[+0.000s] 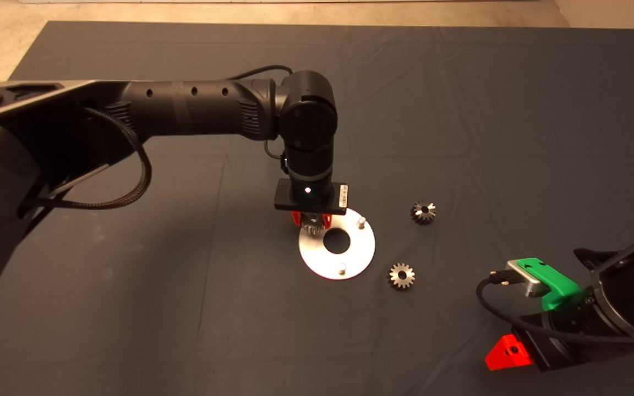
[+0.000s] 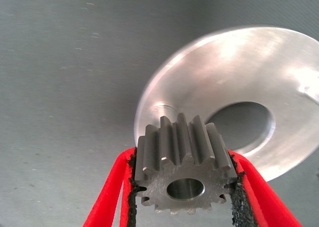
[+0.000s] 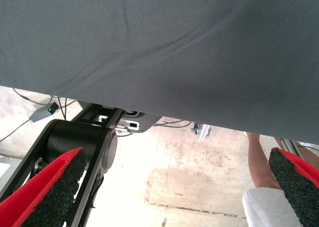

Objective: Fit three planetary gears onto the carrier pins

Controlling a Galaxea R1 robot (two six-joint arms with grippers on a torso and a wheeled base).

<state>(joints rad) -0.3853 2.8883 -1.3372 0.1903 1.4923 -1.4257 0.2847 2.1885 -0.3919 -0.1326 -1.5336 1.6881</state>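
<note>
Three planetary gears are seen, small toothed pieces of grey metal, each with a centre hole. Nearest, at the lower right of the head view, the right gripper (image 1: 509,352) is parked at the mat's edge; in its wrist view the two padded fingers (image 3: 52,189) are held wide apart, with a person's leg (image 3: 259,160) visible past the mat on the floor beyond. Further in, one loose gear (image 1: 401,275) is seen lying flat on the dark mat (image 1: 130,308), just right of the white disc (image 1: 358,256). A second loose gear (image 1: 422,212) is seen beyond it, to the upper right of the disc. At the centre of the frame, the left gripper (image 1: 311,220) is clamped on the third gear (image 2: 185,170), gripped by its toothed flanks, bore facing the camera, above the disc's upper-left part. Two carrier pins are shown bare, one (image 1: 342,269) at the disc's lower edge, one (image 1: 360,222) at its upper right; the third is hidden under the gripper. The gears are judged rigid, dense for their size and smooth, so slipping is possible; a hold across opposite teeth, leaving the bore clear, is judged best.
</note>
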